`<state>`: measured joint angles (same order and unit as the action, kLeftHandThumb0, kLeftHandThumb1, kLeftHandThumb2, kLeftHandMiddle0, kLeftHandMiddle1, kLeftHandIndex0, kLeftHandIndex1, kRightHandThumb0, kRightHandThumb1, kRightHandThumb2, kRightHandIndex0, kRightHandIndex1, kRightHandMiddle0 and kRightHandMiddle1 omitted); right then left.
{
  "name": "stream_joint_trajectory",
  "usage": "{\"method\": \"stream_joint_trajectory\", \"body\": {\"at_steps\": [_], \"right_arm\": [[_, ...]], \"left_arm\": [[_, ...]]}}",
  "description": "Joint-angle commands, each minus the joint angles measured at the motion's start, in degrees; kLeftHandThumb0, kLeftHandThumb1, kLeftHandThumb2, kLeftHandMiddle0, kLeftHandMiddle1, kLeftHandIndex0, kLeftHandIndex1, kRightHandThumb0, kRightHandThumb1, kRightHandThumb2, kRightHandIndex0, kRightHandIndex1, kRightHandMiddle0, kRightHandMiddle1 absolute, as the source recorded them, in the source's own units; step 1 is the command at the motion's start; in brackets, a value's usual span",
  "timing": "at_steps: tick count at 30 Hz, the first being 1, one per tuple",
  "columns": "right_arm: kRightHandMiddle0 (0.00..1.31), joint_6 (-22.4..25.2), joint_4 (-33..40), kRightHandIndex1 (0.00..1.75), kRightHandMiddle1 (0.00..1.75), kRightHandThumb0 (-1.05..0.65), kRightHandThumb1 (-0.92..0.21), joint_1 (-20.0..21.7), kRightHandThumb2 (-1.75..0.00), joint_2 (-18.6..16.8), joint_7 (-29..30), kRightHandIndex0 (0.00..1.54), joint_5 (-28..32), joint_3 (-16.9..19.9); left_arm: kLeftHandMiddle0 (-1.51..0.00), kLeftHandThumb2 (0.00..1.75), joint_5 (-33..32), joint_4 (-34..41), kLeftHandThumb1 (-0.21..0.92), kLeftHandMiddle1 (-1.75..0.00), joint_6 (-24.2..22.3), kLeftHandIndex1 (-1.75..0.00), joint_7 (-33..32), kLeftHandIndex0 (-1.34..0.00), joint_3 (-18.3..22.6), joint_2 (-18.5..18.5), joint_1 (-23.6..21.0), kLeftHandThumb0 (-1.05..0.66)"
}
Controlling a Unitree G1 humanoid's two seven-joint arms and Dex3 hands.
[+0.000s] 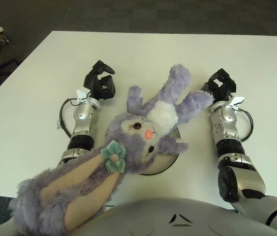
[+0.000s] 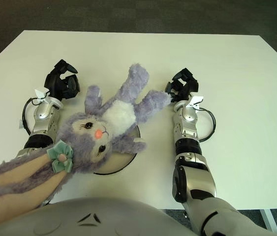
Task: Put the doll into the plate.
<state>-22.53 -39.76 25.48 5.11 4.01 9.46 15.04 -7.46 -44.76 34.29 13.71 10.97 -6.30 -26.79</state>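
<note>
Closest in, the robot's grey torso (image 1: 168, 219) fills the bottom edge, and across it come the doll's long ears, purple fur with a tan lining, running off to the lower left. Just beyond, the doll (image 1: 143, 130), a purple plush rabbit with a teal bow (image 1: 113, 155) at the base of the ears, lies face up with its head and white belly over the plate (image 1: 165, 164); only a sliver of the plate's rim shows at the doll's right side. Its legs reach out over the white table (image 1: 177, 54). On the left, the left hand (image 1: 100, 81) sits apart from the doll, fingers loosely curled, holding nothing. On the right, the right hand (image 2: 182, 83) is right at the doll's outstretched limb; whether it grips the fur, I can't tell.
</note>
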Motion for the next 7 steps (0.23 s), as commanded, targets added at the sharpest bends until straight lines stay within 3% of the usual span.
{"method": "stream_joint_trajectory", "body": {"at_steps": [1,7], "right_arm": [[0.73,0.9,-2.3,1.60,1.75,-0.01,0.11,-5.5,-1.75,-1.6,0.4,0.96,-0.2,0.1],[0.73,0.3,0.1,1.62,1.75,-0.01,0.11,-7.0,-1.75,-2.1,1.5,0.95,-1.1,-0.4]], "left_arm": [[-1.10,1.17,-0.9,-3.1,0.43,-1.75,-0.7,-1.75,0.4,-0.52,-0.1,1.9,6.5,-0.44],[-1.10,1.17,-1.0,-1.9,0.44,-1.75,-1.1,-1.75,0.9,-0.52,-0.3,1.9,7.1,-0.44]]}}
